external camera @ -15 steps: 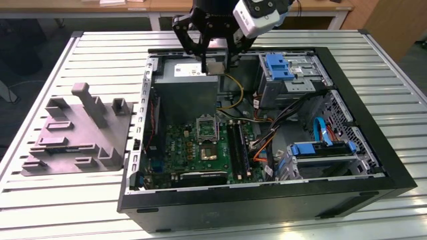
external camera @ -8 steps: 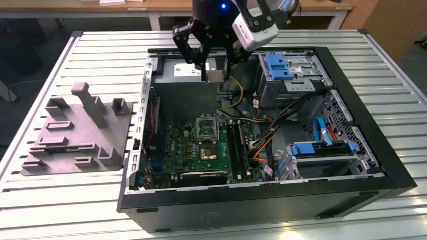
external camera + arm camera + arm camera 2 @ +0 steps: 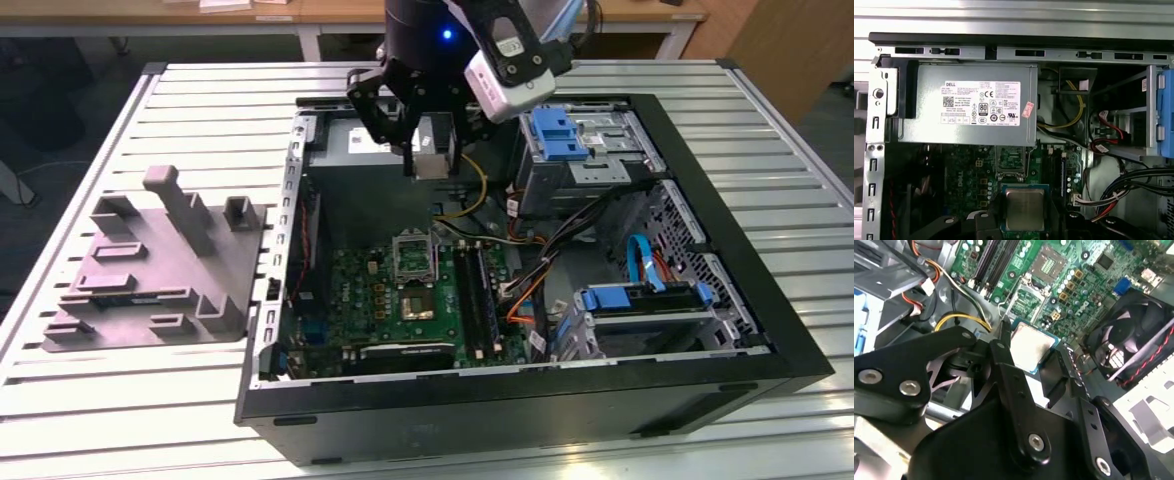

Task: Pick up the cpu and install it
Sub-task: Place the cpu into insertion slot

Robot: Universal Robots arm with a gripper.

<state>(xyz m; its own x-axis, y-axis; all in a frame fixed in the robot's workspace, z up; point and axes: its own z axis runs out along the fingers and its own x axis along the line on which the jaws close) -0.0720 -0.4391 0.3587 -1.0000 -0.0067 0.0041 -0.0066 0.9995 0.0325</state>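
The gripper [image 3: 430, 165] hangs in the air over the open computer case [image 3: 534, 405]. Its two black fingers [image 3: 1002, 347] are closed in tight on the cpu [image 3: 430, 160], one on each side, so the little square chip is held off the ground. In both wrist views the cpu [image 3: 1029, 346] [image 3: 1025, 209] shows its pale silver top and sits flat between the fingers. Down below it lies the green board [image 3: 380, 300] on the floor of the case. The dark square socket [image 3: 414, 252] [image 3: 1013, 162] is on that board, under the cpu and well apart from it. The big grey power box [image 3: 974, 105] sits at the far wall of the case. A black fan [image 3: 1134, 335] is at one side. Outside the case, on the exterior view's left, the grey block with pegs [image 3: 147, 270] rests on the slatted table [image 3: 134, 420].
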